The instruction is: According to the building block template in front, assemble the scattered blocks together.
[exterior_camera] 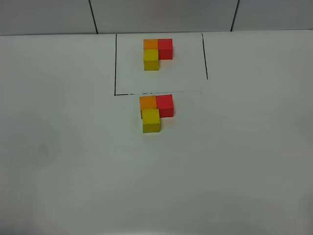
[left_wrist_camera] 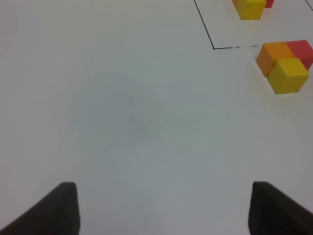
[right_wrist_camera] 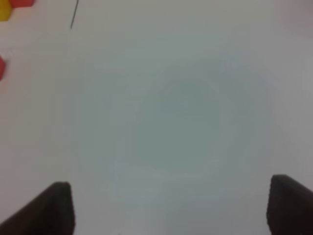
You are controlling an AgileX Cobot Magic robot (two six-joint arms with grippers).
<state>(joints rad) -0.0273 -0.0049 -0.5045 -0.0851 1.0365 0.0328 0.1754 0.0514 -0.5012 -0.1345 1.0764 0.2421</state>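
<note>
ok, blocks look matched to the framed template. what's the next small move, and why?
Probably none beyond keeping both arms parked. The loose orange cube, red cube and yellow cube already form the same L as the black-framed template cluster. The left gripper and right gripper are open, holding nothing, over bare white table.

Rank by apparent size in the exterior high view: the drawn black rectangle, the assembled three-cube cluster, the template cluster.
1. Drawn black rectangle, clearly largest.
2. Assembled cluster.
3. Template cluster, slightly smaller, though it sits farther from the camera, so true sizes may match.
</note>
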